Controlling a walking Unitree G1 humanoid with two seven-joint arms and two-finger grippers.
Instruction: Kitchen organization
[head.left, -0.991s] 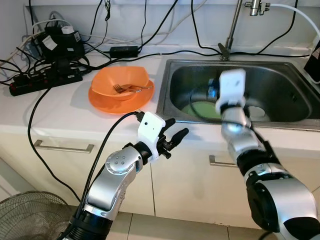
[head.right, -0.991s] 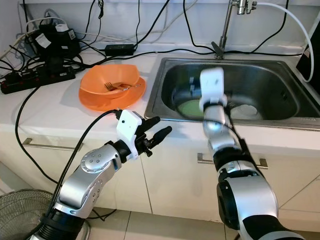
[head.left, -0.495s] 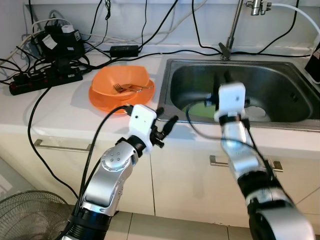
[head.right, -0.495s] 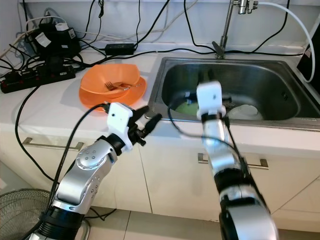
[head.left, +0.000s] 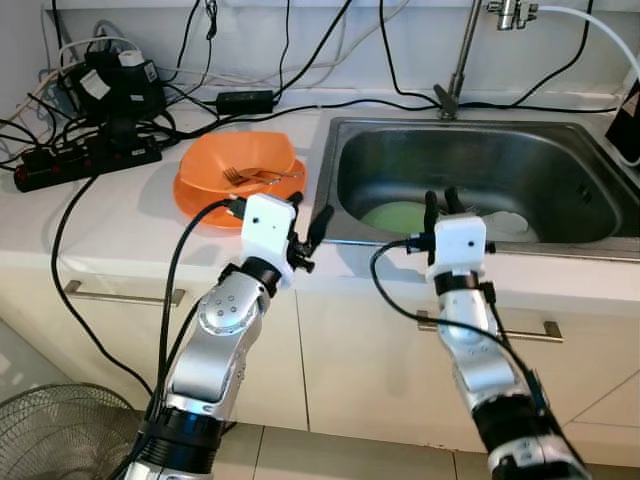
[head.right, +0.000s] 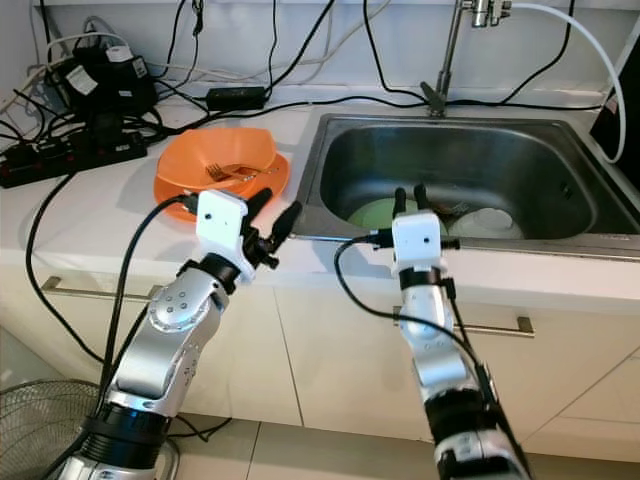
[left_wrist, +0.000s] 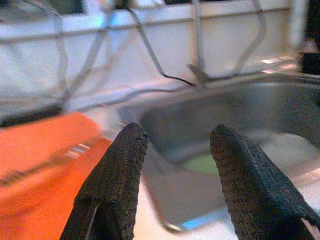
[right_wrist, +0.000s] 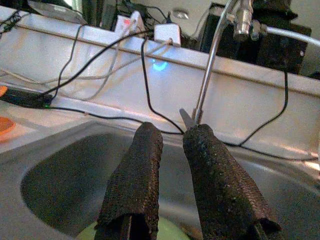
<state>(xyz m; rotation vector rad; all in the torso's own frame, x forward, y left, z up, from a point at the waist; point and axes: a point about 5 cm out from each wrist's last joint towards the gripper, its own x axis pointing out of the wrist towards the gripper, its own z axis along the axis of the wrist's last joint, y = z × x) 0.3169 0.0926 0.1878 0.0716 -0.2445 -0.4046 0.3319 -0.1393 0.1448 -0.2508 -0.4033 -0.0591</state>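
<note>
At the front lip of the counter (head.left: 110, 225), both arms are raised and neither carries anything. The right gripper (head.left: 441, 202) stands at the near rim of the sink (head.left: 480, 165), its 2 fingers (right_wrist: 145, 170) nearly together with only a thin gap and nothing between them; it points up and over the basin, which suits a reach down toward the dishes inside. Those dishes are a green plate (head.left: 395, 216) lying flat on the sink floor and a white plate (head.left: 508, 224) beside it, toward the right, with some dark thing at their far edge too small to tell. The left gripper (head.left: 312, 229) hovers over the counter edge between the sink's left wall and the orange bowl (head.left: 240, 165), its fingers (left_wrist: 117, 175) spread apart on empty air, probably ready for a grasp. The orange bowl sits on an orange plate (head.left: 205, 205) with a fork (head.left: 262, 177) resting in it, likely stacked that way as used dishes waiting to be moved. Behind them, a power strip (head.left: 85, 158) and loose black cables (head.left: 300, 102) crowd the back of the counter, and 1 cable trails forward past the bowl, so any reach there risks a snag. The tap (head.left: 462, 55) rises behind the sink.
</note>
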